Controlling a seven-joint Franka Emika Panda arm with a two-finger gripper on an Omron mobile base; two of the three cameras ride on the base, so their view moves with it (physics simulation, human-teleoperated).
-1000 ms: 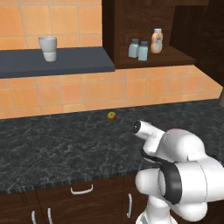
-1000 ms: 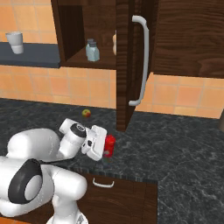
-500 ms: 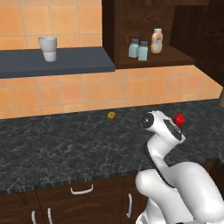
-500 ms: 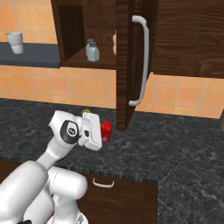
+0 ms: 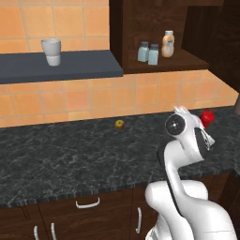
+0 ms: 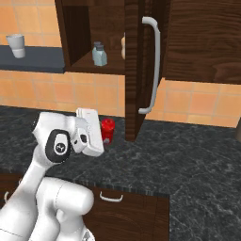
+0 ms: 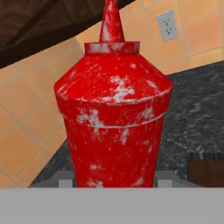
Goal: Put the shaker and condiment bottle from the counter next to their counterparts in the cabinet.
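Observation:
My gripper is shut on the red condiment bottle, which it holds upright above the black counter. From the right, the bottle hangs just left of the open cabinet door, with the gripper partly in front of it. Up close, the bottle stands between the fingertips of the gripper. In the cabinet, two pale blue-grey shakers stand side by side, with the tan-orange bottle to their right. One shaker shows partly behind the other from the right side.
The cabinet door stands open with a long silver handle beside the held bottle. A white cup sits on the grey-blue wall shelf. A small round fruit lies at the back of the counter.
The arm has straightened and risen, lifting the red bottle from low over the counter to higher up, closer to the cabinet door.

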